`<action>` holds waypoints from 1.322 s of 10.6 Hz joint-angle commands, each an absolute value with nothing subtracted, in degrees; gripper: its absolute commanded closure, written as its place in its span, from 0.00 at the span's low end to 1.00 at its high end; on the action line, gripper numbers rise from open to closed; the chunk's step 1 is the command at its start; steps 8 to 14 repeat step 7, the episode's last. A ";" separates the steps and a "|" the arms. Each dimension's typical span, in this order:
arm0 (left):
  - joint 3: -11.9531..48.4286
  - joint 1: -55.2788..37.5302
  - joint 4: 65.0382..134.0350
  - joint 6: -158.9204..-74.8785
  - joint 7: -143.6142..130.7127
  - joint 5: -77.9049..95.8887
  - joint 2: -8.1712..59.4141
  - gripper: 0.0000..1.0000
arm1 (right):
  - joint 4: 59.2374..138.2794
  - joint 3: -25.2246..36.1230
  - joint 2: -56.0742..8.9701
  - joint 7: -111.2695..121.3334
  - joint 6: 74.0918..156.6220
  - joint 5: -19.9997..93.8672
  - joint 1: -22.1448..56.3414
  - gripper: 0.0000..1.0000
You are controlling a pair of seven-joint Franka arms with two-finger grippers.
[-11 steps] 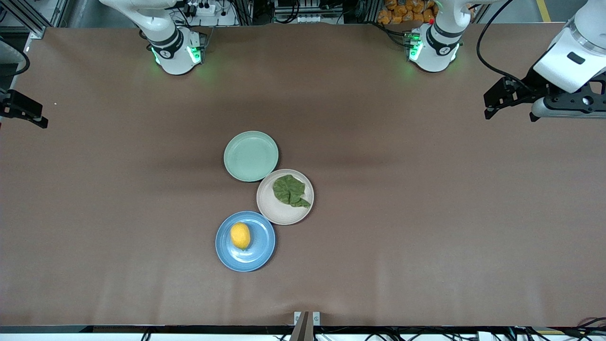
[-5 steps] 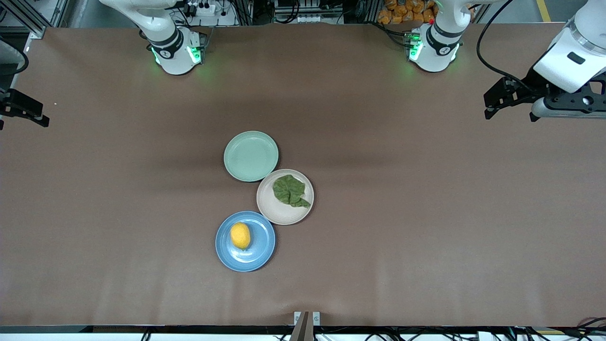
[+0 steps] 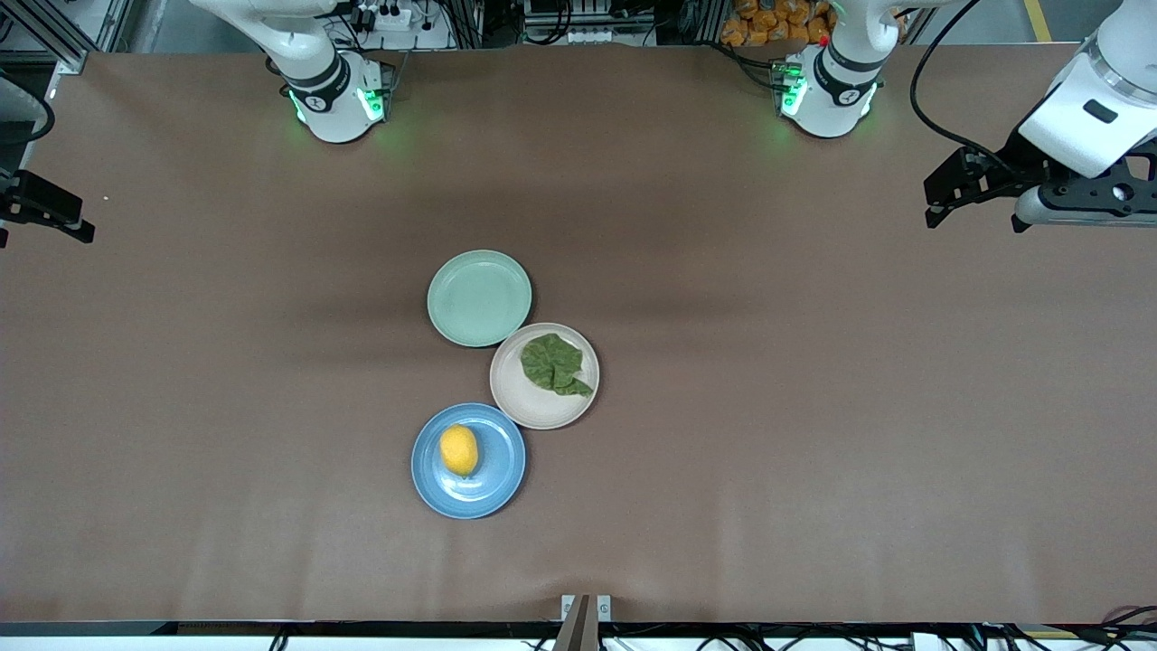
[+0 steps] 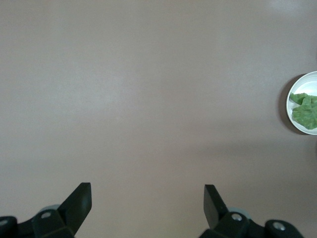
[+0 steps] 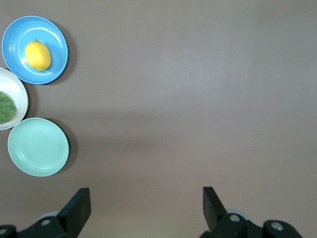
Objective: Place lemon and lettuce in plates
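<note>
The lemon (image 3: 459, 449) lies in the blue plate (image 3: 503, 472), nearest the front camera. The lettuce (image 3: 553, 363) lies in the beige-pink plate (image 3: 524, 403) beside it. My left gripper (image 4: 147, 191) is open and empty, high over bare table at the left arm's end (image 3: 972, 192). My right gripper (image 5: 146, 194) is open and empty, high over bare table at the right arm's end (image 3: 45, 212). The right wrist view shows the lemon (image 5: 37, 55) in the blue plate (image 5: 55, 64) and part of the lettuce (image 5: 6, 108). The left wrist view shows the lettuce (image 4: 304, 111) in the beige-pink plate (image 4: 296, 88).
A mint green plate (image 3: 479, 298) stands empty, touching the beige-pink plate, farther from the front camera; it also shows in the right wrist view (image 5: 38, 146). The brown table (image 3: 813, 407) spreads wide around the three plates.
</note>
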State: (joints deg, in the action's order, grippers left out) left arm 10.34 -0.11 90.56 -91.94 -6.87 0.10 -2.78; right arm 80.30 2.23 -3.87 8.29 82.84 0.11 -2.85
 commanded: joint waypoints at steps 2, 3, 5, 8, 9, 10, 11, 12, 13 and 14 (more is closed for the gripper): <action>10.55 0.18 89.03 -90.53 -5.54 -0.09 -2.20 0.00 | 79.72 1.93 -3.96 7.82 82.53 1.23 -3.43 0.00; 10.46 0.09 89.03 -90.53 -5.62 1.04 -2.11 0.00 | 79.72 1.93 -3.96 7.82 82.53 1.23 -3.43 0.00; 10.46 0.09 89.03 -90.53 -5.62 1.14 -2.20 0.00 | 79.72 1.93 -3.96 7.91 82.62 1.23 -3.43 0.00; 10.72 0.00 89.03 -90.53 -5.71 1.14 -2.11 0.00 | 79.72 1.93 -3.96 7.91 82.62 1.23 -3.43 0.00; 10.72 0.00 89.03 -90.53 -5.71 1.14 -2.11 0.00 | 79.72 1.93 -3.96 7.91 82.62 1.23 -3.43 0.00; 10.72 0.00 89.03 -90.53 -5.71 1.14 -2.11 0.00 | 79.72 1.93 -3.96 7.91 82.62 1.23 -3.43 0.00; 10.72 0.00 89.03 -90.53 -5.71 1.14 -2.11 0.00 | 79.72 1.93 -3.96 7.91 82.62 1.23 -3.43 0.00; 10.72 0.00 89.03 -90.53 -5.71 1.14 -2.11 0.00 | 79.72 1.93 -3.96 7.91 82.62 1.23 -3.43 0.00; 10.72 0.00 89.03 -90.53 -5.71 1.14 -2.11 0.00 | 79.72 1.93 -3.96 7.91 82.62 1.23 -3.43 0.00; 10.72 0.00 89.03 -90.53 -5.71 1.14 -2.11 0.00 | 79.72 1.93 -3.96 7.91 82.62 1.23 -3.43 0.00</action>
